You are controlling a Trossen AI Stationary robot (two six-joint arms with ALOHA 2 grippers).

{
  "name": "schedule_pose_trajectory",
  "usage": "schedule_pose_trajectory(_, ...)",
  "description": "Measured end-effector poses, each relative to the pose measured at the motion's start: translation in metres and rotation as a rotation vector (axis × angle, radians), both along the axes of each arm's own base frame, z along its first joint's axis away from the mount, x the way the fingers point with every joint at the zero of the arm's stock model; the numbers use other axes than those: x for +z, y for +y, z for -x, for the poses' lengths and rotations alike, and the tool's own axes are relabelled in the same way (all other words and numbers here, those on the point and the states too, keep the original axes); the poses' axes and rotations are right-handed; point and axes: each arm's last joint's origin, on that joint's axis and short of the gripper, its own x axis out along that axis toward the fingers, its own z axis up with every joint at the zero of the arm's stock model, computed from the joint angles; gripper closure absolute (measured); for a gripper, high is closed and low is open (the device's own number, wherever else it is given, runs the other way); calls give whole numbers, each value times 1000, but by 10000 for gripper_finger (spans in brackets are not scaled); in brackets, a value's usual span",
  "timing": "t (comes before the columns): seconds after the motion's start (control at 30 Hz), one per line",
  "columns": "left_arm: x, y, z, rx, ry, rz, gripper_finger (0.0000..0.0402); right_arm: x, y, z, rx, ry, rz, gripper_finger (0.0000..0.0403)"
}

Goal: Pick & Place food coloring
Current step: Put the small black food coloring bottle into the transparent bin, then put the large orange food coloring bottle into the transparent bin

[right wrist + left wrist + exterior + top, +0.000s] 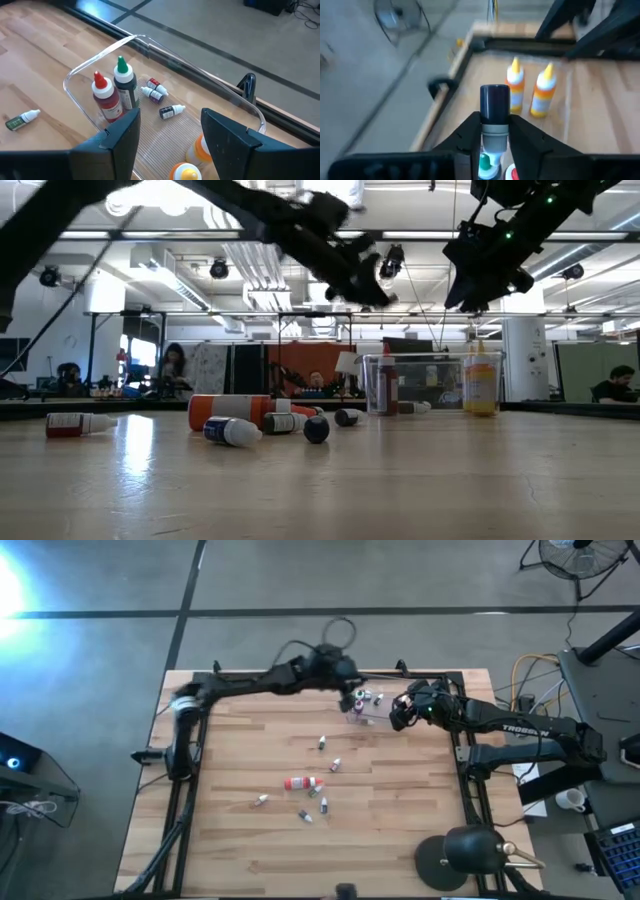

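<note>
My left gripper (495, 134) (352, 692) hovers over the clear box (100, 57) (430, 370) at the table's far edge, shut on a small pale-capped food coloring bottle (494, 107). In the box, red (106, 97), green (125, 85) and two orange bottles (530, 90) stand upright, and small ones (157, 92) lie flat. Several small bottles (322, 742) (305, 815) and a larger red-and-white one (303, 783) lie on their sides mid-table. My right gripper (170, 125) (400, 712) is open and empty, above the box's right side. My left gripper pinches the small bottle between its two fingers on the pale cap just below the dark body. The dark body (494, 102) sticks out past the fingertips. The bottle is lifted clear, above the box's upright bottles.
A dark metal frame (460, 755) runs along the table's sides and far edge. A black lamp (460, 855) stands at the near right corner. Bare wood lies left of the loose bottles and along the near edge (250, 865).
</note>
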Motion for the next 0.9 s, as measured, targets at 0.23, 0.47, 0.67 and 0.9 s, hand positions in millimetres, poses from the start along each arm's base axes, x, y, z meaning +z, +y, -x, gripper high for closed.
schedule_pose_trajectory(0.23, 19, 13, -23, 189, 118, -75, 263, 0, 0, 0, -2, -4, -2, 200)
schedule_pose_trajectory(0.47, 85, -16, 17, -48, 111, -78, 236, -1, 0, 0, 12, 19, 7, 200)
schedule_pose_trajectory(0.67, 54, -31, 63, -77, 458, 127, 235, -1, 0, 0, 37, 48, 26, 200)
schedule_pose_trajectory(0.9, -7, -81, 100, -284, 728, 222, 235, -1, 0, 0, 64, 70, 38, 200)
